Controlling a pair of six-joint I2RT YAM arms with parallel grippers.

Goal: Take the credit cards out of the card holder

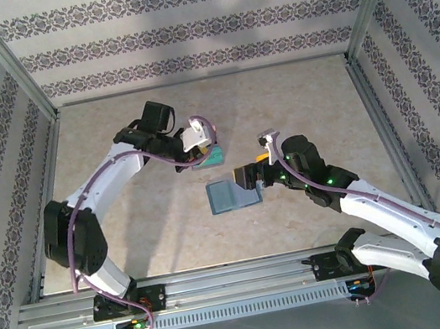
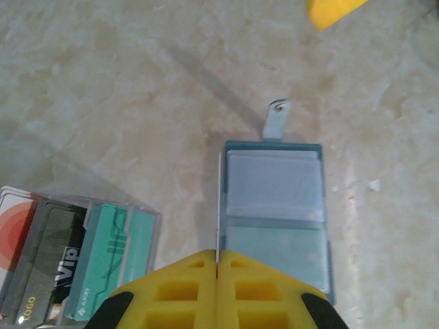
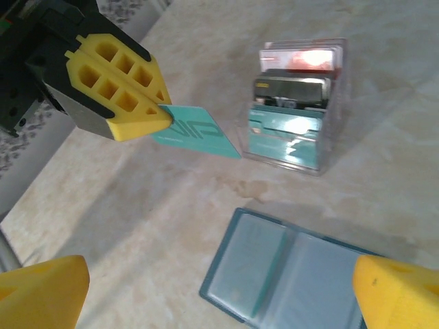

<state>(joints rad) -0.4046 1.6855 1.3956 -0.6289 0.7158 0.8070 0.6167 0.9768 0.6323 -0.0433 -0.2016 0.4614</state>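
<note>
Both bent inward — left pincer (image 3: 161, 116) clamps teal card (image 3: 200, 134); right pincer (image 1: 250, 178) gapes, empty.

Teal card (image 2: 218, 199), pinched in the left gripper (image 2: 217, 264), stands edge-on to the left wrist camera, a thin pale line whose face I cannot read, while that gripper's yellow tips cover the card holder (image 2: 274, 185)'s near edge. The clear stand (image 2: 68, 197) of credit cards (image 2: 110, 253) runs off that view's lower left corner, their smaller print blurred. In the right wrist view the card holder's near corner runs off the bottom edge behind the fingers (image 3: 405, 295) of the right gripper (image 3: 216, 274), themselves cropped.
</note>
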